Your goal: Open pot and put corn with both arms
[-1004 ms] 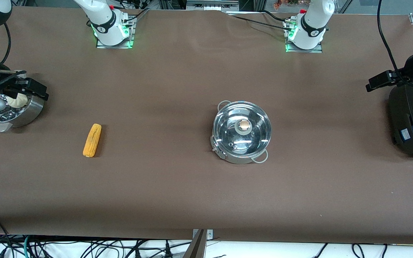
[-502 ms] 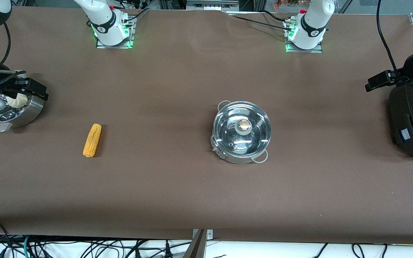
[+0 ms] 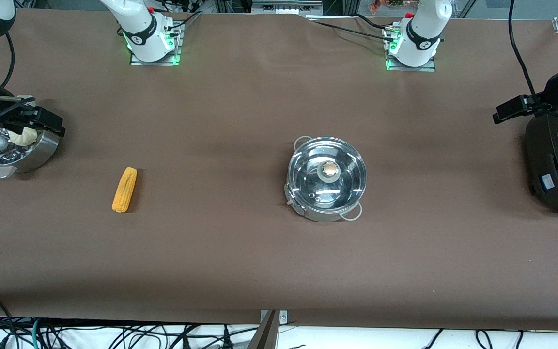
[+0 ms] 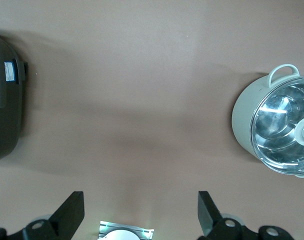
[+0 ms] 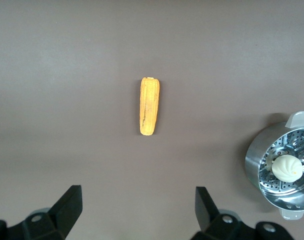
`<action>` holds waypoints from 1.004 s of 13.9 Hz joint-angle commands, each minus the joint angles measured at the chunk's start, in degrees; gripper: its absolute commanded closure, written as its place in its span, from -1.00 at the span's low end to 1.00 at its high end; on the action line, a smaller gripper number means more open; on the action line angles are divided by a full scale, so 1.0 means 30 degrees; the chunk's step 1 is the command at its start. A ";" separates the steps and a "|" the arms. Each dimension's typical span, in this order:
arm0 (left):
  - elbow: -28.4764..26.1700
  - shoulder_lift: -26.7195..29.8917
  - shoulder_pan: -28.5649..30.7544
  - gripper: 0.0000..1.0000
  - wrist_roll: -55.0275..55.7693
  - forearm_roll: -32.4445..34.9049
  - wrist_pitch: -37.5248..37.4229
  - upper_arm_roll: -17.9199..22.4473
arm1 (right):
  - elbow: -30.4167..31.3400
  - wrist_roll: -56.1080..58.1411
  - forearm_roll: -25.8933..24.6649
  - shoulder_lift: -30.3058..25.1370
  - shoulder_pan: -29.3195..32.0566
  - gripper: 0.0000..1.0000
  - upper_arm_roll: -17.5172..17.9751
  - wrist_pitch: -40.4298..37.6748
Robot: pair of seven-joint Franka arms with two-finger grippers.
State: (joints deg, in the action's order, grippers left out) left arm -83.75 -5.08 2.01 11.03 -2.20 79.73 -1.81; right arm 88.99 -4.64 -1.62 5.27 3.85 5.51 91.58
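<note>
The brown tabletop (image 3: 240, 252) is seen carrying four things, well apart from one another. A large black cooker (image 3: 555, 169) is placed at the left arm's end of the tabletop. The pot (image 3: 327, 178) is set near the middle, toward the left arm's end, with its glass lid (image 3: 327, 180) on and the round knob (image 3: 329, 168) at the centre. A steel steamer pot (image 3: 17, 148) is found at the right arm's end, with a white bun (image 5: 287, 167) lying on its perforated insert. The corn (image 3: 124, 189) is laid flat on the bare tabletop between the steamer pot and the pot, nearer to the front camera than the steamer pot. Nothing is seen lying between the corn and the pot.

The left claw (image 4: 141, 215) is held up over bare tabletop between the cooker and the pot, its fingers spread wide and empty. The right claw (image 5: 138, 212) is held up over the tabletop near the corn, likewise spread wide with nothing gripped.
</note>
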 commanded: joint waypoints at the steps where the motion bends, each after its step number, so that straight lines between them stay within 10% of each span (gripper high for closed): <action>1: 0.0024 0.0200 -0.0055 -1.00 0.0014 0.0002 -0.0238 0.0019 | -0.0599 0.0198 -0.0046 0.0322 0.0065 -1.00 0.0040 -0.0175; 14: -0.0006 0.0112 -0.0085 -1.00 0.0102 -0.0027 -0.0238 -0.0040 | -0.0541 0.0081 0.0070 0.1140 -0.0140 -1.00 0.0127 0.0674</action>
State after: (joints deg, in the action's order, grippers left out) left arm -83.84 -5.09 1.94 11.03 -2.20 79.61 -1.98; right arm 88.92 -4.64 -1.60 6.07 3.51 5.66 93.02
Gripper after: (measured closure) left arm 0.000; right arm 0.000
